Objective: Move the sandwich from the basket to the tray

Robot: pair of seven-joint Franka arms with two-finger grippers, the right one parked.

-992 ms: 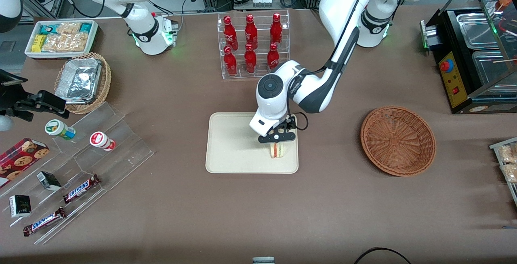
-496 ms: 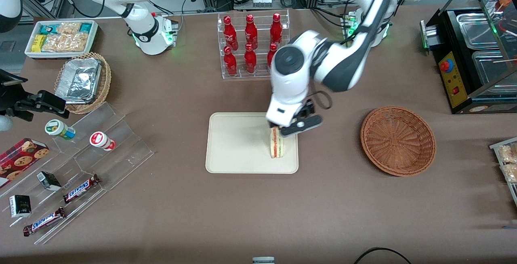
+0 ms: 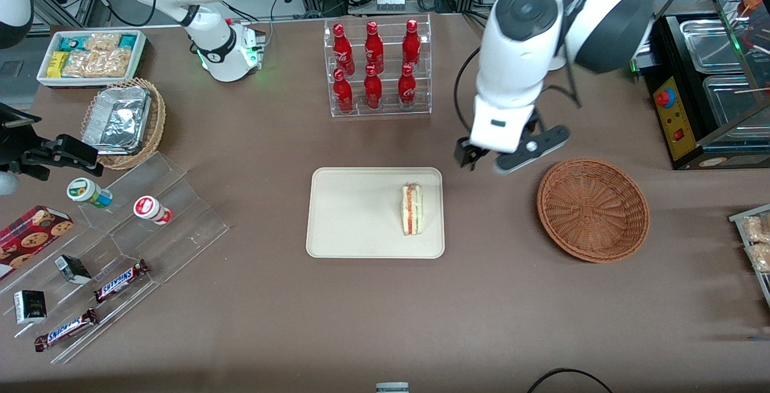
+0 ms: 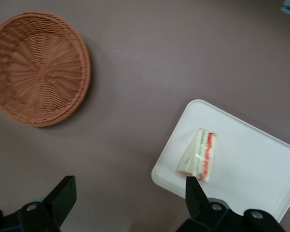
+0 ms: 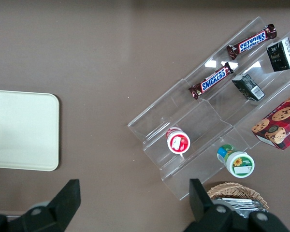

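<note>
The sandwich (image 3: 412, 209) stands on its edge on the cream tray (image 3: 355, 212), close to the tray's rim nearest the basket, red and green filling showing. The reddish-brown wicker basket (image 3: 592, 209) holds nothing and sits toward the working arm's end of the table. My gripper (image 3: 484, 161) hangs open and high above the bare table between tray and basket, holding nothing. In the left wrist view the black fingertips (image 4: 195, 193) stand wide apart around my gripper (image 4: 129, 195), with the sandwich (image 4: 199, 154), tray (image 4: 251, 164) and basket (image 4: 38, 67) far below.
A clear rack of red bottles (image 3: 376, 68) stands farther from the front camera than the tray. A stepped clear display (image 3: 150, 212) with snack bars, a tan basket of foil trays (image 3: 123, 122) and a white snack bin (image 3: 90, 56) lie toward the parked arm's end. A black machine (image 3: 704, 80) stands beside the basket.
The gripper let go of the sandwich, rose and swung away from the tray toward the basket. The sandwich stays standing on the tray.
</note>
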